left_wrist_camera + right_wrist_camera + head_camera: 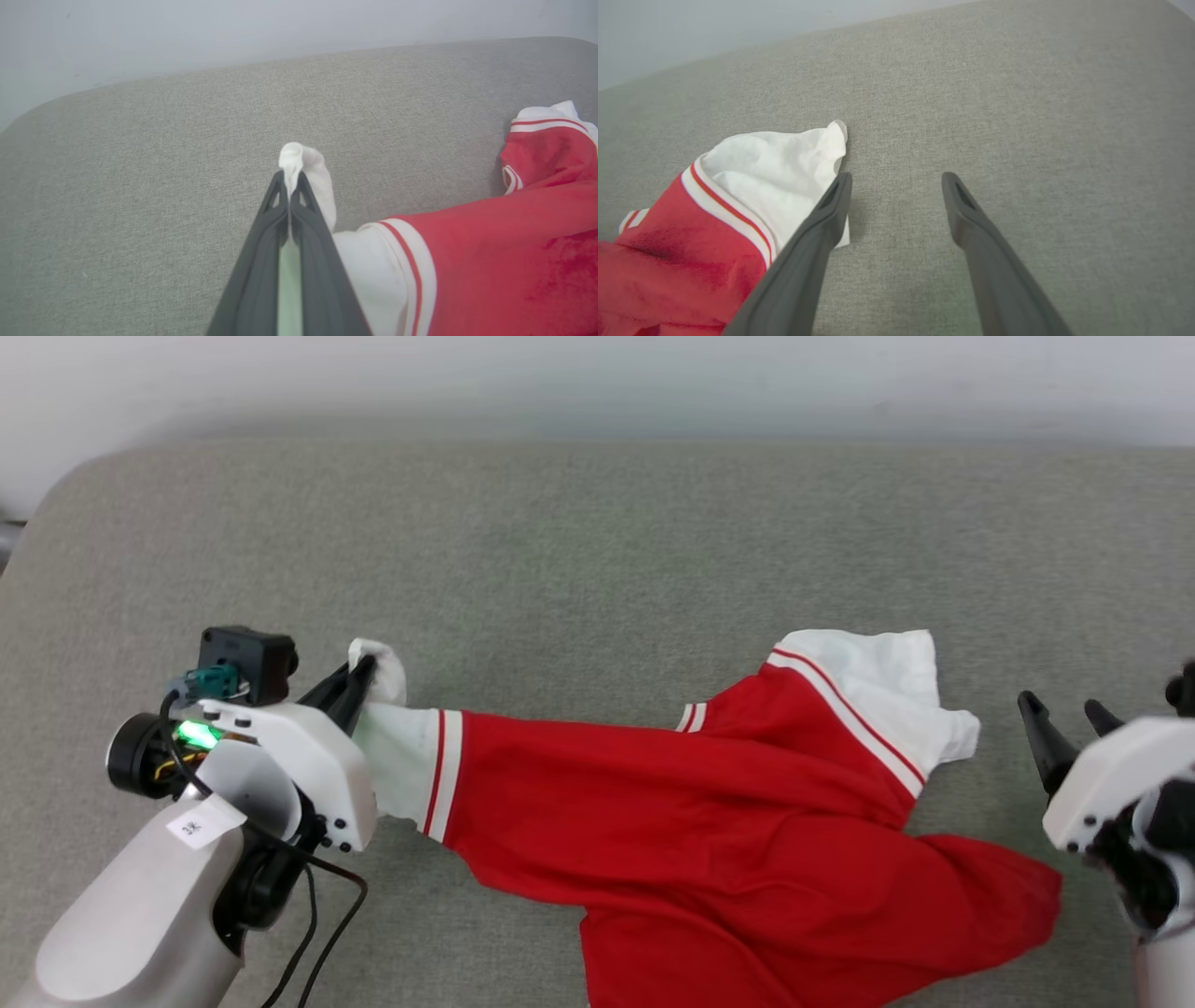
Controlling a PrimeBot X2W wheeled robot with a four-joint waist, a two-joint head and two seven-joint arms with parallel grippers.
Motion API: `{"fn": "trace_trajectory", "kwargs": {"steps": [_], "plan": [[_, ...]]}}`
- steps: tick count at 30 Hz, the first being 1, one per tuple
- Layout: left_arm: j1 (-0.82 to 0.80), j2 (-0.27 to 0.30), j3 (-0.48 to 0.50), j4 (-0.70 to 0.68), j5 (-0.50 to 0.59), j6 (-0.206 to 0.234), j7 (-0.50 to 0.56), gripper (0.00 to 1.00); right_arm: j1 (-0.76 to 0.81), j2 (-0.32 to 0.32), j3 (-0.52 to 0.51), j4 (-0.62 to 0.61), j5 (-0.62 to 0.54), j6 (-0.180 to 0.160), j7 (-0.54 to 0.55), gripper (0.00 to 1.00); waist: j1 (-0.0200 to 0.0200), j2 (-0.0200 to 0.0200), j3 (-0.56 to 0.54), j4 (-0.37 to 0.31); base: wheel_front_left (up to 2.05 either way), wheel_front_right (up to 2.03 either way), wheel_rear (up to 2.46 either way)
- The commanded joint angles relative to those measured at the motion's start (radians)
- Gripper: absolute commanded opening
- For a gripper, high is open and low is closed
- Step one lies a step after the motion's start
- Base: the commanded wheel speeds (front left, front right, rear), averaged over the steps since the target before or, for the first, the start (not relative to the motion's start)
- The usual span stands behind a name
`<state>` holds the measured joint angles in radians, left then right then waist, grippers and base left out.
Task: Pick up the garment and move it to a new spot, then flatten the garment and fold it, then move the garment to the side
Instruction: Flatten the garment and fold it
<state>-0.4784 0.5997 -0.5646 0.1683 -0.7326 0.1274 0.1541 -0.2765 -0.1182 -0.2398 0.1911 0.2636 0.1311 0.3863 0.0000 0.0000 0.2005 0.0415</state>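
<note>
Sprawling on grey fabric surface, garment, pale wall behind, left jaws clamping sleeve, right jaws apart

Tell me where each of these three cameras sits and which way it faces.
Head view: on the head, facing forward and down at the garment on the grey cushion; left claw lower left, right claw lower right.
Left wrist view: left wrist, along shut fingers pinching a white sleeve.
Right wrist view: right wrist, along open fingers beside the other sleeve.
Shared: all show the garment.
</note>
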Motion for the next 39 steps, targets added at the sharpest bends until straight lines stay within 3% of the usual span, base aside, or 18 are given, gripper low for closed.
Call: {"fn": "trace_trajectory", "kwargs": {"steps": [1,7,15,21,22,23,28,39], "plan": [[-0.016,-0.005,-0.001,-0.012,0.005,0.004,-0.003,0.0,-0.052,-0.027,0.013,0.039,0.011,-0.001,0.055,1.0,0.0,0.0,0.025,0.024,0.0,0.0,0.0],[-0.061,-0.034,-0.006,-0.04,0.013,0.001,-0.011,0.0,-0.223,-0.108,0.099,0.183,0.047,-0.001,0.254,1.0,0.0,0.0,0.09,0.07,0.0,0.0,0.0],[-0.103,-0.052,-0.012,-0.05,0.02,-0.012,-0.032,0.0,-0.374,-0.166,0.233,0.307,0.079,-0.001,0.315,1.0,0.0,0.0,0.165,0.103,0.0,0.0,0.0],[-0.11,-0.062,-0.009,-0.029,0.011,-0.016,-0.044,0.0,-0.369,-0.177,0.334,0.443,0.115,-0.001,0.401,1.0,0.0,0.0,0.184,0.112,0.0,0.0,0.0],[-0.112,-0.061,-0.01,-0.022,0.011,-0.015,-0.046,0.0,-0.364,-0.176,0.345,0.462,0.127,0.0,0.416,0.69,0.0,0.0,0.185,0.113,0.0,0.0,0.0],[-0.114,-0.064,-0.01,-0.016,0.01,-0.016,-0.047,0.0,-0.361,-0.173,0.352,0.478,0.142,0.0,0.431,0.0,0.0,0.0,0.184,0.113,0.0,0.0,0.0],[-0.111,-0.068,-0.004,0.018,-0.004,-0.016,-0.053,0.0,-0.404,-0.189,0.35,0.491,0.136,-0.001,0.4,0.0,0.0,0.0,0.161,0.103,0.0,0.0,0.0],[-0.189,-0.075,0.057,0.093,-0.012,0.013,-0.108,0.0,-0.524,-0.203,0.223,0.413,0.019,-0.001,0.153,0.0,0.0,0.0,0.07,0.037,0.0,0.0,0.0]]}}
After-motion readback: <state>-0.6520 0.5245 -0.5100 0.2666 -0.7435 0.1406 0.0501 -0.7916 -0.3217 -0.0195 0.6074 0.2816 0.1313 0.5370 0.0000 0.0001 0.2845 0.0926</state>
